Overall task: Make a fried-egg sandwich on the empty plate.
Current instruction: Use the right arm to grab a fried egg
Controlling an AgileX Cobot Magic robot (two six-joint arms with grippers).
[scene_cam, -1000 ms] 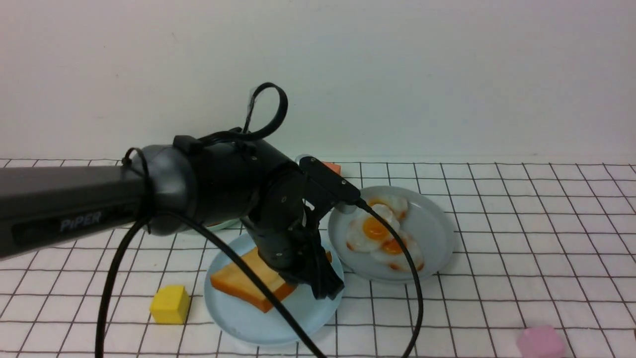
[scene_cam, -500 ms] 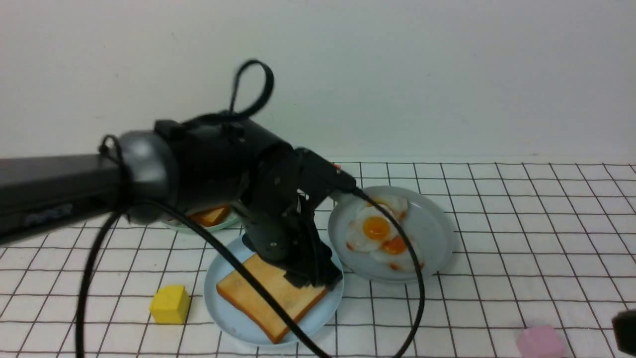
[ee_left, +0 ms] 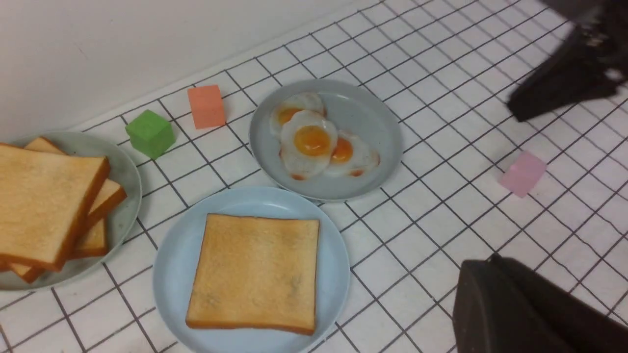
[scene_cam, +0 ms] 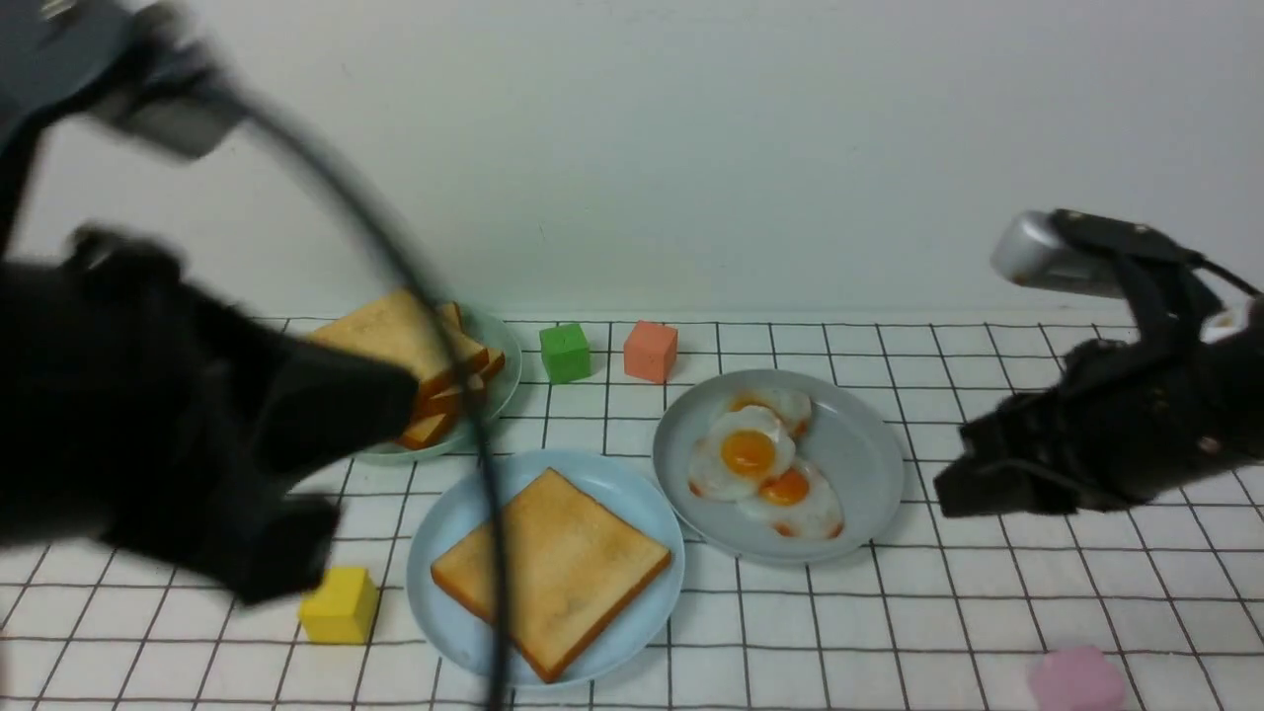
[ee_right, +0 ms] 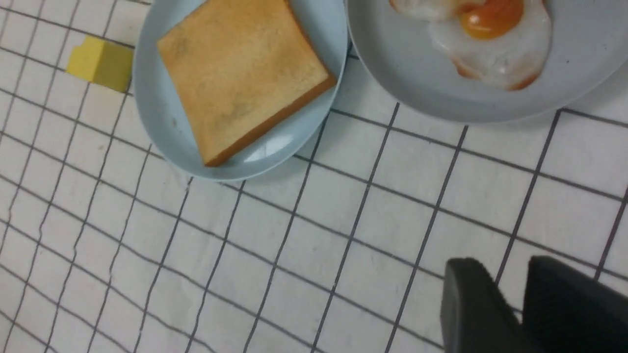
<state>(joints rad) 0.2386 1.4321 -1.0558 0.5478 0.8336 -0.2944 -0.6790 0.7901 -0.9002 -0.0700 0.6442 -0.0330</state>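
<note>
The empty plate (scene_cam: pixel 632 484), sky-blue, now carries one golden toast slice (scene_cam: pixel 563 563) lying flat with nothing on top; no finished fried-egg sandwich is in view. Fried eggs (scene_cam: pixel 750 454) lie overlapped on the grey-blue plate (scene_cam: pixel 859 444) to its right. My left gripper (ee_left: pixel 478 267) is shut and empty, blurred and drawn back to the left of the plate. My right gripper (scene_cam: pixel 963 474) hovers right of the egg plate. In the right wrist view the right gripper (ee_right: pixel 505 267) is open with a narrow gap and nothing in it, above bare cloth near the toast (ee_right: pixel 240 68).
A pale green plate (scene_cam: pixel 499 355) at the back left holds a stack of toast slices (scene_cam: pixel 395 336). A green cube (scene_cam: pixel 565 353) and an orange cube (scene_cam: pixel 650 351) stand behind the plates. A yellow cube (scene_cam: pixel 339 604) and a pink cube (scene_cam: pixel 1074 679) sit near the front edge.
The left gripper let go of the toast, which now lies flat on the sky-blue plate, then pulled back left and shut. The right arm came in from the right and opened.
</note>
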